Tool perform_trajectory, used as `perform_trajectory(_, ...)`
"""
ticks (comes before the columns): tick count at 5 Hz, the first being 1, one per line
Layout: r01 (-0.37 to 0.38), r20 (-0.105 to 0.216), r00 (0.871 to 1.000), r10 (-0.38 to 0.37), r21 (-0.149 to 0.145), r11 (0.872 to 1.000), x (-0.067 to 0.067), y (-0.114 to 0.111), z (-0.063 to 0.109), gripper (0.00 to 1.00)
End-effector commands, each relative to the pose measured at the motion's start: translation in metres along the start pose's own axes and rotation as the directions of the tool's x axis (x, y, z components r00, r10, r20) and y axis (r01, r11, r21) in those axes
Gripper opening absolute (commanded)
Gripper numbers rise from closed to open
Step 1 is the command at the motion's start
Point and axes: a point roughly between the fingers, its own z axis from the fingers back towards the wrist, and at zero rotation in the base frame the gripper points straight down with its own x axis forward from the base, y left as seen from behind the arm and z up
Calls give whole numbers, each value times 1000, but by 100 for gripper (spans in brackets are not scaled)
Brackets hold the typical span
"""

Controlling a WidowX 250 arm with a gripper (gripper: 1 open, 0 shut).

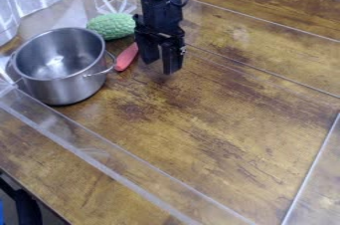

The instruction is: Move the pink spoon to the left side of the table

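The pink spoon [126, 58] lies on the dark brown wooden table [226, 110], its red handle showing between the steel pot and my gripper. My gripper [162, 65] hangs upright just right of the spoon, with its fingertips close to the tabletop. Its two black fingers [174, 63] stand apart, open and empty. The arm hides part of the spoon's far end.
A steel pot [58, 63] stands at the left, touching or nearly touching the spoon. A green knobbly scrubber [111, 25] lies behind the spoon. Clear plastic strips [133, 154] cross the table. The table's front-left edge runs well below the pot.
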Motion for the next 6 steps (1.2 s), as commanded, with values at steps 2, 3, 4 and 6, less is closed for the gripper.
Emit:
perform_trajectory(2,-19,42,999,18,14,1000,4,-2,2,0)
perform_trajectory(3,-25,50,998,25,12,1000,1,0,0,0)
perform_trajectory(4,1,54,999,-2,9,1000,8,-1,-6,0)
perform_trajectory(6,45,62,997,-45,4,999,9,3,-7,0)
